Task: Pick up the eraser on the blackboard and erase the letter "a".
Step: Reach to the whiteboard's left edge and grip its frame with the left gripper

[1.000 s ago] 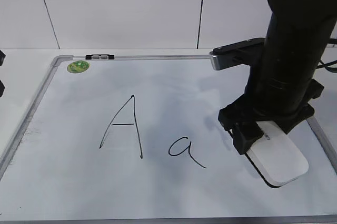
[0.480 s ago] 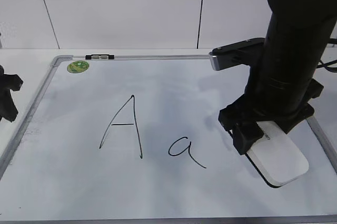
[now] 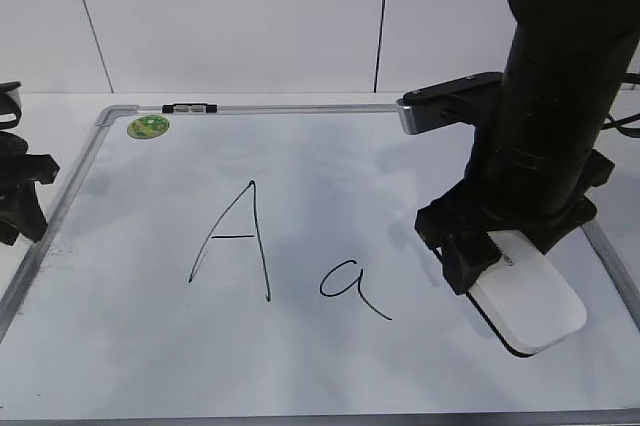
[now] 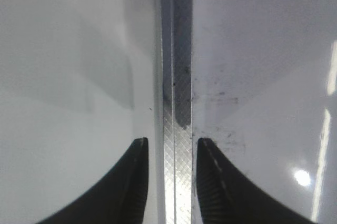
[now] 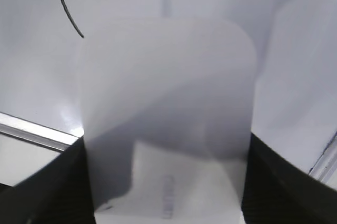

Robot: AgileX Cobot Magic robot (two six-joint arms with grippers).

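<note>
The white eraser point(image 3: 530, 301) lies low at the right of the blackboard point(image 3: 300, 161), to the right of the small cursive letter "a" point(image 3: 345, 281). My right gripper point(image 3: 485, 256) is down over the eraser's far end. In the right wrist view its dark fingers press both sides of the eraser point(image 5: 168, 103), and the tail of the "a" point(image 5: 68, 8) shows at the upper left. My left gripper point(image 3: 20, 196) is at the board's left edge. In the left wrist view it is open point(image 4: 168, 150), with its tips either side of the grey metal frame point(image 4: 176, 77).
A tall capital "A" point(image 3: 235, 241) is drawn left of the "a". A green round sticker point(image 3: 148, 126) sits in the board's far left corner. A small black clip point(image 3: 190, 107) lies on the far frame. White wall panels stand behind.
My left gripper has come in from the left edge to the board's left frame. My right arm and the eraser have barely moved.
</note>
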